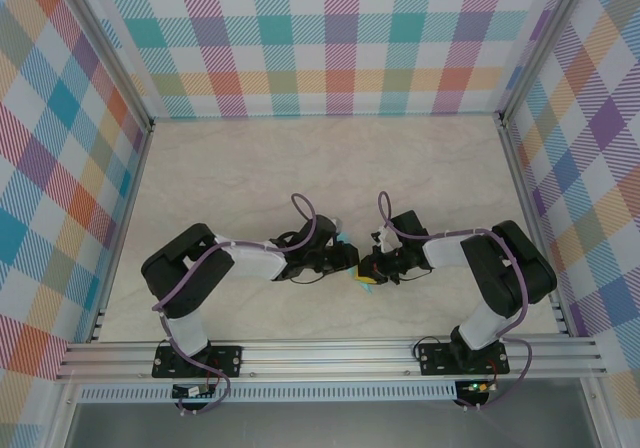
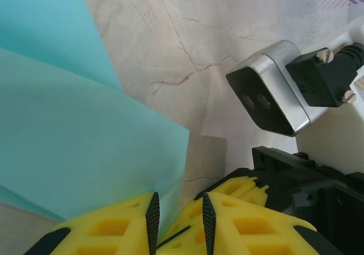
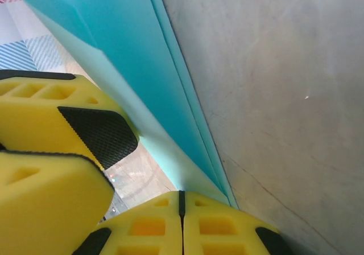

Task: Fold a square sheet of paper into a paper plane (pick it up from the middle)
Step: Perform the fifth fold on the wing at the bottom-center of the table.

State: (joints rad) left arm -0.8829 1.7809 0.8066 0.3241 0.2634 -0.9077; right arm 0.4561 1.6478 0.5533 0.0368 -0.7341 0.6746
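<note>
While my right gripper (image 3: pixel 182 201) clamps the folded teal paper (image 3: pixel 131 56) and my left gripper (image 2: pixel 179 209) gapes slightly, an off-edge bite could skew the crease.

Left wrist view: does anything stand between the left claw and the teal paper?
Nothing visible does. The teal paper reaches with its edge into the narrow gap of the left claw. The right claw is shut on the same paper.

place: robot lab cell | cues: aluminium frame (image 1: pixel 330 353), plaid walls (image 1: pixel 340 38), marble tabletop (image 1: pixel 300 158)
</note>
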